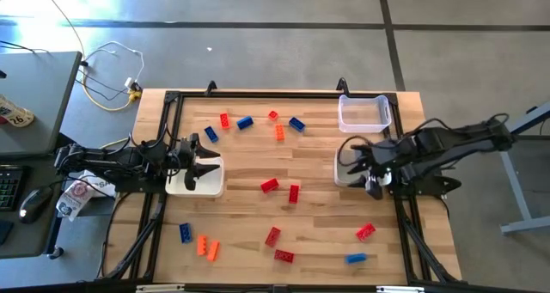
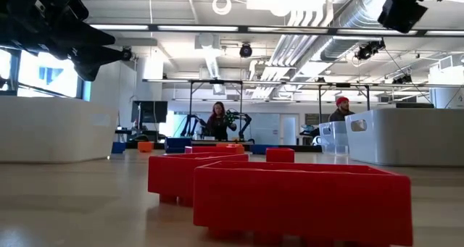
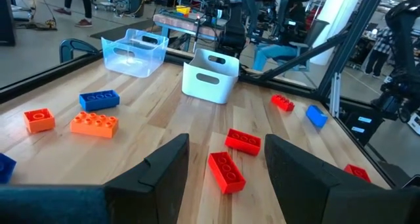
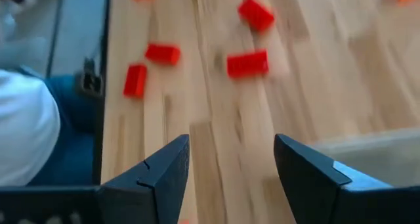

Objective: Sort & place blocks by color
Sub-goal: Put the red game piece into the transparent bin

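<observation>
Red, orange and blue blocks lie scattered on the wooden table point(image 1: 318, 216): some near the far edge point(image 1: 245, 122), two red ones mid-table point(image 1: 269, 185), others near the front point(image 1: 203, 245). My left gripper point(image 1: 209, 164) stands open at the table's left side above a white bin point(image 1: 196, 186); its wrist view shows a red block point(image 3: 226, 171) ahead of the open gripper point(image 3: 226, 145). My right gripper point(image 1: 361, 161) hangs open above a second white bin point(image 1: 344, 174) at the right, tipped down toward the table. Its wrist view shows the open gripper point(image 4: 231, 145) above bare wood and red blocks point(image 4: 247, 64).
A clear bin point(image 1: 365, 112) stands at the far right corner of the table. A dark frame point(image 1: 258, 94) runs along the table's edges. In the low view two red blocks point(image 2: 301, 196) fill the foreground, and people stand far off in the room.
</observation>
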Controlling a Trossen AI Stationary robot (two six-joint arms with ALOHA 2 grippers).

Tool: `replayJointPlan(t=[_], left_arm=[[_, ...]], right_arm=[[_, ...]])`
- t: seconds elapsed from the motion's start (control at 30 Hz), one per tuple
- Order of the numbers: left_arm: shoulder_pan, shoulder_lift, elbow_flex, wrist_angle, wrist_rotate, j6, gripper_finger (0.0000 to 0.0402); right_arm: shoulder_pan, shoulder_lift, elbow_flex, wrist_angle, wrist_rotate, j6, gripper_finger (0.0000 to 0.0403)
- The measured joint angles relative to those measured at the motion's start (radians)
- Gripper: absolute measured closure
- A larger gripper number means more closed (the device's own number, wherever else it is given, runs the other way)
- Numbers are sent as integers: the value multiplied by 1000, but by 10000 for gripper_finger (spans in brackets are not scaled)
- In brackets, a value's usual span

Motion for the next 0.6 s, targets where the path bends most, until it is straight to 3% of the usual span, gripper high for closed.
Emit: replayJointPlan(t=[0.37,0.6], left_arm=[[0,1,0,-7,-30,0,213],[0,1,0,-7,-30,-11,213]], right_arm=[[178,142,18,-63,-22,158,194],[290,223,18,-63,-2,160,194]])
